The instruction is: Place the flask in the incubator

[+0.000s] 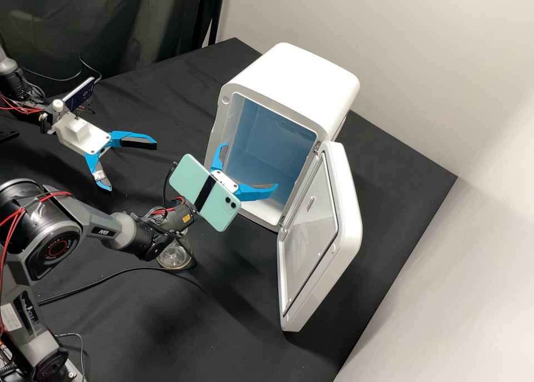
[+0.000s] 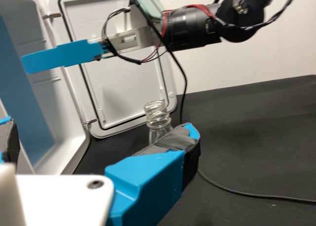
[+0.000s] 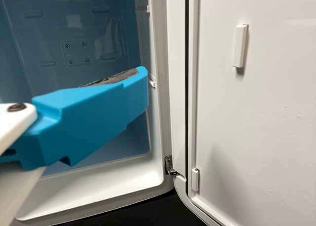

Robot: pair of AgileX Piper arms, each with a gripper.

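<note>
High cam: fixed, off-robot, looks fwd & down over worktop [image 1: 167, 326], mid-range. Left wrist cam: low near worktop, faces incubator [image 1: 295, 87] door [image 2: 123, 73]. Right wrist cam: v. close at incubator mouth, looking inside. All 3 share door & incubator front.

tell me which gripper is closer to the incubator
Right. The right gripper is at the incubator's open front; the left gripper hangs well back over the bench.
</note>
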